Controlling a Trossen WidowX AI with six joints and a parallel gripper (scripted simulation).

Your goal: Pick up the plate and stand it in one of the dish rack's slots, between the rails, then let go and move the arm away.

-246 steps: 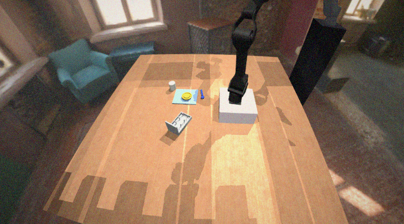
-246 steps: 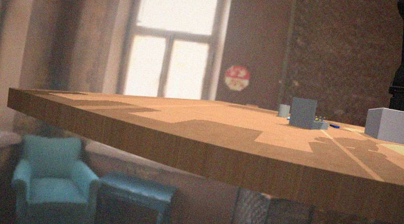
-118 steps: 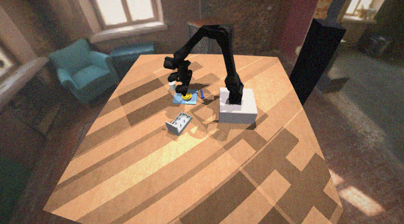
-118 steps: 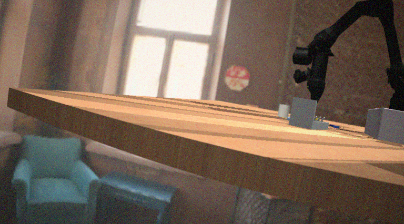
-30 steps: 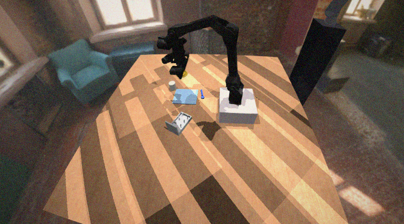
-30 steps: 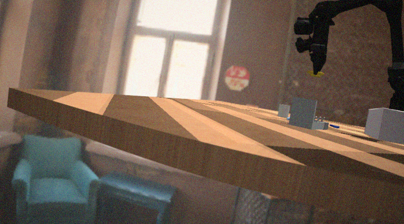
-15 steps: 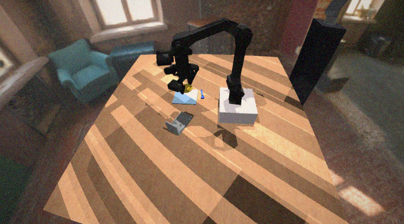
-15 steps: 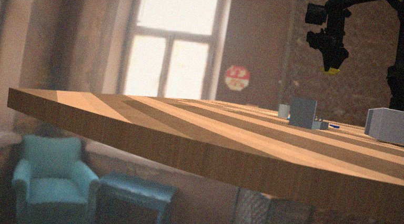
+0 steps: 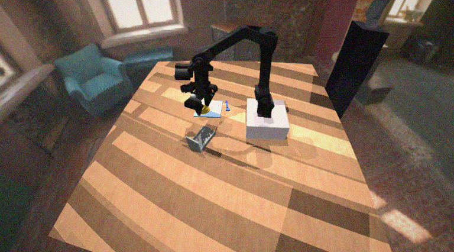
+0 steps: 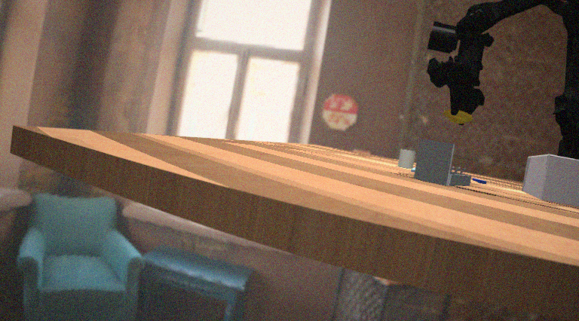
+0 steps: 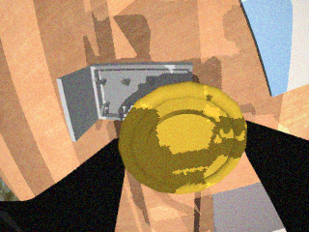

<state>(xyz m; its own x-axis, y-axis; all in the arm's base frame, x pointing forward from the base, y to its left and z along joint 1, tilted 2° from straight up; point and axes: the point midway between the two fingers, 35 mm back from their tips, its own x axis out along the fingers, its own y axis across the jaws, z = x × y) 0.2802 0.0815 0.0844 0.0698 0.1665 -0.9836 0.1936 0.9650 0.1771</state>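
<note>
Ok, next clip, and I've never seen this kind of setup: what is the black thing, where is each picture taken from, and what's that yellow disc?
The black thing is a jointed robot arm bolted to a pale block on a striped wooden table. One picture looks down from above, one looks across from low beside the table's edge, and one comes from a camera on the arm's wrist, facing down. The yellow disc is a plate, clamped in the gripper and held in the air. On the table lie a grey dish rack, a light blue mat and a small blue object. From the wrist, the plate hangs partly over the rack.
</note>
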